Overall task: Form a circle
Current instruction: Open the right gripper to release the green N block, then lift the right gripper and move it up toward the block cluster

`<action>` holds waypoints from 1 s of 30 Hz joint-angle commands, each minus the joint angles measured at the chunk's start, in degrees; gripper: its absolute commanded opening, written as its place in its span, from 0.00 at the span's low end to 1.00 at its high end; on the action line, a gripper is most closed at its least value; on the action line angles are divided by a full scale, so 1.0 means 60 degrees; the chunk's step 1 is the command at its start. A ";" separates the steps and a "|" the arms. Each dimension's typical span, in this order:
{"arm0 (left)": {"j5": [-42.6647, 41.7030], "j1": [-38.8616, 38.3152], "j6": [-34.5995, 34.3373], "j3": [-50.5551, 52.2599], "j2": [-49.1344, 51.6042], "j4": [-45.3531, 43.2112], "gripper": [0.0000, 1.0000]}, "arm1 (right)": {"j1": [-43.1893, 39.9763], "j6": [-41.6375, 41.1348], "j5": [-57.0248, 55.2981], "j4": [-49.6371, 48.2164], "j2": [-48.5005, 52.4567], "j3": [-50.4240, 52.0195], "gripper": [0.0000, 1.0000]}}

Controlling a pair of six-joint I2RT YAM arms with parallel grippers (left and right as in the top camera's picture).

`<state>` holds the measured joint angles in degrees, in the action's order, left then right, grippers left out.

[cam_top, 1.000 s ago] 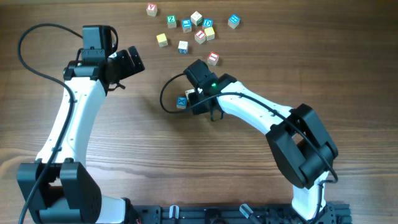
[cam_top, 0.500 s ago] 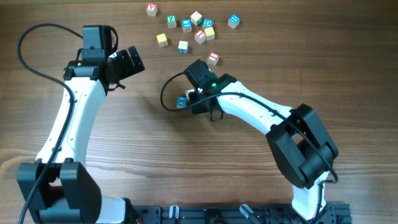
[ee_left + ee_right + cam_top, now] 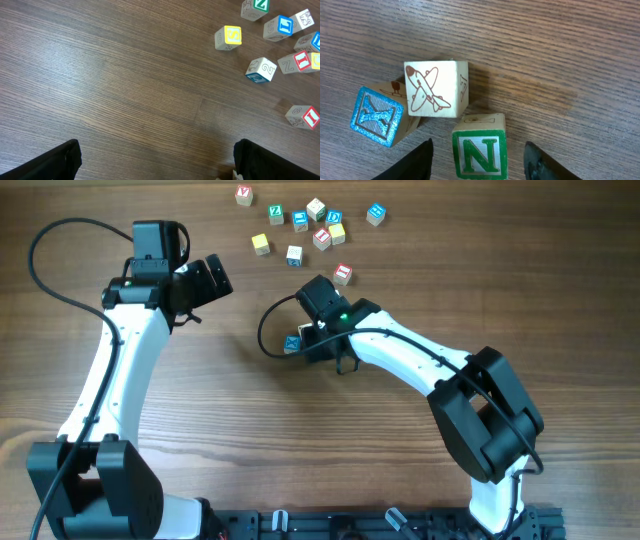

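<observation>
The right fingers [image 3: 417, 162] stand spread either side of a green-lettered wooden N cube [image 3: 479, 150], clear of it. Just beyond huddle a cream aeroplane-printed cube [image 3: 432, 89] and a blue-faced cube [image 3: 376, 116]. This is the circle [image 3: 292, 342], unfinished, mid-counter [image 3: 560, 50]. A crooked withdrawal could knock them apart. The left fingers [image 3: 55, 162] are spread wide, empty.

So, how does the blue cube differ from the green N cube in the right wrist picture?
The blue cube shows a blue X; the green cube shows a green N. The blue cube sits turned at an angle; the green cube sits square to the picture. The green cube lies between the fingers of the open right gripper, touching neither; the blue cube lies outside them. Both are wooden cubes on the table, beside the airplane cube.
</observation>
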<state>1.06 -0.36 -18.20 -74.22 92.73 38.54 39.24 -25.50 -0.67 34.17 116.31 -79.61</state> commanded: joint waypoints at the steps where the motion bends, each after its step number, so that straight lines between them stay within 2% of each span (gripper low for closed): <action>1: 0.0087 0.0036 -0.0084 0.0000 0.0029 -0.0029 1.00 | 0.0047 0.0168 -0.0157 -0.0036 -0.0044 -0.0098 0.61; 7: 0.0087 0.0036 -0.0080 0.0000 0.0029 -0.0029 1.00 | -0.0120 0.0044 -0.0532 0.0484 -0.1111 -0.0667 0.60; 10: 0.0087 0.0036 -0.0084 0.0000 0.0029 -0.0033 1.00 | -0.0259 -0.0102 -0.0488 0.1020 -0.1246 -0.0667 0.51; 15: 0.0087 0.0036 -0.0084 0.0000 0.0029 -0.0029 1.00 | -0.0313 -0.0324 -0.0310 0.1971 -0.1060 -0.0412 0.05; 19: 0.0087 0.0036 -0.0084 0.0000 0.0029 -0.0029 1.00 | -0.0313 -0.0841 -0.0310 0.1934 -0.0984 0.0127 0.04; 30: 0.0087 0.0036 -0.0080 0.0000 0.0029 -0.0029 1.00 | -0.0302 -0.0736 0.0149 0.1093 -0.0980 0.1020 0.04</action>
<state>1.06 -0.36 -18.22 -74.22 92.73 38.52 37.39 -29.76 -1.93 43.03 109.60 -75.50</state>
